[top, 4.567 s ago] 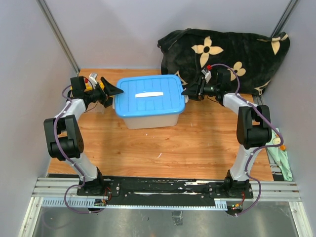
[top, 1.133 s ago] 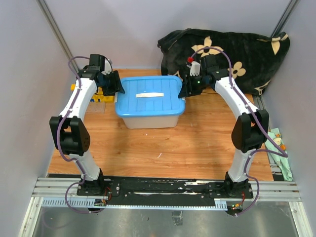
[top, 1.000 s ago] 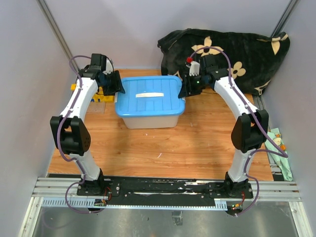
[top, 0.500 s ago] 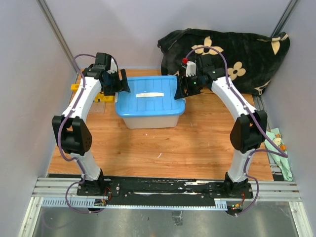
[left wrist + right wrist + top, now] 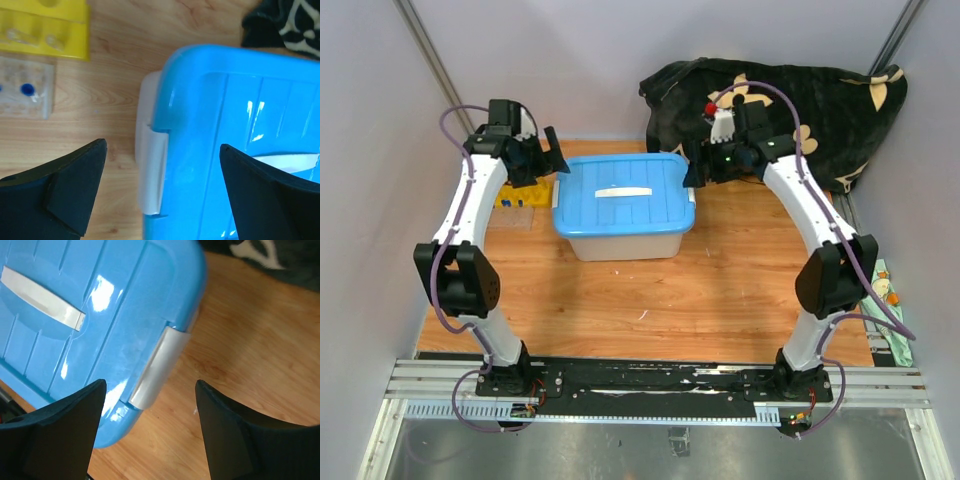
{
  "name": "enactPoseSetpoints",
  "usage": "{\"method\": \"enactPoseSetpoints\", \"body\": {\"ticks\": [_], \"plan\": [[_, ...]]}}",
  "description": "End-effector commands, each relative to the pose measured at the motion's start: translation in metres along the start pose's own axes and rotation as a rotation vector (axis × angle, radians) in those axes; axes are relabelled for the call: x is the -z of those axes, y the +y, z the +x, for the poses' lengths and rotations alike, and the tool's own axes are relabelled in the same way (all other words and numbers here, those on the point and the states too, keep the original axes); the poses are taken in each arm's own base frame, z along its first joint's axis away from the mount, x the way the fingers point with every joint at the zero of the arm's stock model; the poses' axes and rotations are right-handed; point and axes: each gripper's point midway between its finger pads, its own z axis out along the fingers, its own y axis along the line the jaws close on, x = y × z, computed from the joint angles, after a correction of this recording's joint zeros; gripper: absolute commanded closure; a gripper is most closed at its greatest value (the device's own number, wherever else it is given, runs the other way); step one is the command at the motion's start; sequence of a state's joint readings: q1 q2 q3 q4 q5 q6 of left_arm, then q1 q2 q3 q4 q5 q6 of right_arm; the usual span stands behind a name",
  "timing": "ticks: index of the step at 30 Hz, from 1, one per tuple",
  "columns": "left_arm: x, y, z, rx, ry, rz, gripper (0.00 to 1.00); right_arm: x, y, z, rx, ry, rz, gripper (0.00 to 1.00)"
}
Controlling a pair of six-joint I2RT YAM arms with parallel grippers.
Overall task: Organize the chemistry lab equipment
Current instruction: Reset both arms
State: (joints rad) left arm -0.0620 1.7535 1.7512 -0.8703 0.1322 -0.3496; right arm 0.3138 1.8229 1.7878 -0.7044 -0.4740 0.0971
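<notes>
The yellow holed tube rack [image 5: 508, 197] lies at the table's back left, partly hidden by my left arm; it shows at the top left of the left wrist view [image 5: 45, 27]. A clear piece with blue caps [image 5: 25, 92] lies just in front of the rack. The other glassware, tweezers and red-orange tool are out of view. My left gripper [image 5: 546, 160] is open and empty above the left end of the bin, its jaws astride the white latch [image 5: 152, 170]. My right gripper [image 5: 695, 172] is open and empty above the bin's right latch [image 5: 160, 365].
The white bin with its blue lid [image 5: 620, 192] shut stands at the middle back of the wooden table [image 5: 650, 290]. The black flower-patterned blanket [image 5: 800, 95] is heaped at the back right. A green cloth [image 5: 885, 305] lies off the table's right edge.
Both grippers have risen a little from the ends of the lid. The bin has not moved.
</notes>
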Motion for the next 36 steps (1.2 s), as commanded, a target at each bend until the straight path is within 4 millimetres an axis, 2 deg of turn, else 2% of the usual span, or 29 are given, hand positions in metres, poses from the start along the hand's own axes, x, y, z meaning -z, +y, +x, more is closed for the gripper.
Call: {"method": "enactPoseSetpoints", "body": {"ticks": [1, 4, 6, 8, 10, 12, 13, 15, 18, 21, 24, 28, 29, 33, 36], "plan": [[0.04, 0.017, -0.046, 0.048, -0.166, 0.018, 0.01, 0.057, -0.026, -0.043, 0.022, -0.187, 0.126, 0.26], [0.05, 0.04, -0.064, 0.05, -0.246, -0.027, 0.01, 0.086, -0.051, -0.052, 0.023, -0.242, 0.237, 0.26], [0.059, 0.066, -0.075, 0.049, -0.327, -0.128, 0.01, 0.108, -0.075, -0.053, 0.029, -0.271, 0.348, 0.26], [0.074, 0.097, -0.085, 0.066, -0.433, -0.252, 0.01, 0.127, -0.097, -0.048, 0.019, -0.293, 0.434, 0.25], [0.082, 0.118, -0.088, 0.107, -0.508, -0.297, 0.01, 0.144, -0.118, -0.04, -0.008, -0.321, 0.495, 0.24], [0.092, 0.123, -0.092, 0.108, -0.648, -0.261, 0.01, 0.162, -0.133, -0.032, -0.029, -0.36, 0.563, 0.24], [0.088, 0.127, -0.084, 0.097, -0.701, -0.25, 0.01, 0.169, -0.143, -0.025, -0.034, -0.373, 0.609, 0.23], [0.088, 0.127, -0.084, 0.069, -0.753, -0.232, 0.01, 0.177, -0.155, -0.012, -0.031, -0.383, 0.677, 0.22], [0.068, 0.129, -0.068, 0.025, -0.735, -0.207, 0.01, 0.18, -0.166, 0.008, -0.021, -0.381, 0.749, 0.22], [0.048, 0.13, -0.05, 0.021, -0.721, -0.167, 0.01, 0.173, -0.175, 0.03, -0.048, -0.377, 0.779, 0.22], [0.026, 0.128, -0.027, -0.011, -0.702, -0.106, 0.01, 0.161, -0.186, 0.051, -0.106, -0.365, 0.779, 0.21], [0.002, 0.139, 0.008, -0.02, -0.676, -0.095, 0.01, 0.154, -0.2, 0.074, -0.165, -0.366, 0.783, 0.21], [0.002, 0.139, 0.008, -0.026, -0.695, -0.091, 0.02, 0.154, -0.201, 0.076, -0.173, -0.376, 0.779, 0.21], [-0.002, 0.148, 0.03, -0.037, -0.73, -0.105, 0.02, 0.159, -0.206, 0.083, -0.18, -0.418, 0.781, 0.22], [0.0, 0.148, 0.039, -0.04, -0.77, -0.093, 0.02, 0.155, -0.202, 0.083, -0.178, -0.431, 0.747, 0.21]]}}
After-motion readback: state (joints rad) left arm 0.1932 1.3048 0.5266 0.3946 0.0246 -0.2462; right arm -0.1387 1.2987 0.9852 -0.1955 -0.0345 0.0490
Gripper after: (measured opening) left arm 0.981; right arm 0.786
